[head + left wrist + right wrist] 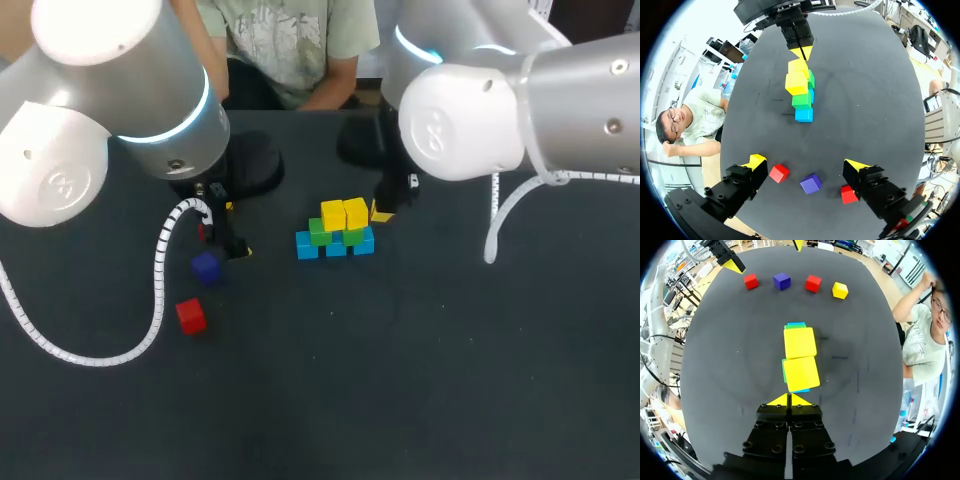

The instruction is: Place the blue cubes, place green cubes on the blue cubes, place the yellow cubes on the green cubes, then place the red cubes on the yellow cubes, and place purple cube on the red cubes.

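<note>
Running about midway: showing blue cubes [307,245] laid, green cubes [320,232] on them, yellow cubes [345,213] on top. Awaiting the red cubes [779,173] and purple cube [811,183], lying loose beneath the left gripper [806,163], spread wide and empty. Showing the right gripper [789,400] pressed together, empty, just beside the yellow cubes.

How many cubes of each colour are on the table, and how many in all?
Blue cubes: 3
Green cubes: 2
Yellow cubes: 3 (two stacked, one loose)
Red cubes: 2
Purple cube: 1
Total: 11
</note>
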Robot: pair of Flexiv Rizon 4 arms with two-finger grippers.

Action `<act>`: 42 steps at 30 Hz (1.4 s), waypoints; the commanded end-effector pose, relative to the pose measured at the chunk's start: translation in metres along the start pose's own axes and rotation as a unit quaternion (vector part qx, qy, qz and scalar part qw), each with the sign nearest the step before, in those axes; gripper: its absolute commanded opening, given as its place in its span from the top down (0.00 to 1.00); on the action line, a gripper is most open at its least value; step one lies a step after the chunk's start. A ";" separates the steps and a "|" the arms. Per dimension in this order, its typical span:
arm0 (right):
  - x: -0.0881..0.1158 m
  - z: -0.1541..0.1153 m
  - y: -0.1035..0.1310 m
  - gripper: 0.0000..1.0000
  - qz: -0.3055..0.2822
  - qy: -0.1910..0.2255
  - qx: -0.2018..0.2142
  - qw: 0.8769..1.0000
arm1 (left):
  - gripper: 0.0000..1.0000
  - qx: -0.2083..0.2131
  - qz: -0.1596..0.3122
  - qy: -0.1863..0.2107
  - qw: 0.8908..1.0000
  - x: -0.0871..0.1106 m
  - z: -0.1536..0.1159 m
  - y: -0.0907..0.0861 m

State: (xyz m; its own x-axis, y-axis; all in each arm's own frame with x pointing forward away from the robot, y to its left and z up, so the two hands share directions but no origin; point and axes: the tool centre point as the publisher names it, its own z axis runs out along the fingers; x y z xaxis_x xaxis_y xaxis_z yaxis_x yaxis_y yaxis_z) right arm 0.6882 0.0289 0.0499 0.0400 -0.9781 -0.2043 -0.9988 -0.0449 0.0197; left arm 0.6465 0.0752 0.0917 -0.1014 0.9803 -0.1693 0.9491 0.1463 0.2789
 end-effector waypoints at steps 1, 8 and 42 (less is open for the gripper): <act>0.000 0.001 -0.001 1.00 -0.001 -0.001 -0.002 1.000 | 0.00 0.001 0.002 -0.002 1.000 0.001 0.000 0.001; -0.001 0.001 0.000 1.00 -0.001 0.000 -0.002 1.000 | 0.00 0.001 0.002 -0.002 1.000 0.001 0.000 0.001; 0.045 -0.016 -0.007 1.00 0.053 -0.003 0.014 0.998 | 0.00 0.001 0.002 -0.002 1.000 0.001 0.000 0.001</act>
State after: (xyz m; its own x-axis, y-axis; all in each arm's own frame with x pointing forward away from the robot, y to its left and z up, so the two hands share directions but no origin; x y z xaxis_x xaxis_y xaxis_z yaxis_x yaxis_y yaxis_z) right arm 0.7013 -0.0043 0.0537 -0.0631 -0.9810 -0.1834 -0.9980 0.0602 0.0212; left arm 0.6465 0.0752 0.0917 -0.1014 0.9803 -0.1693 0.9491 0.1463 0.2789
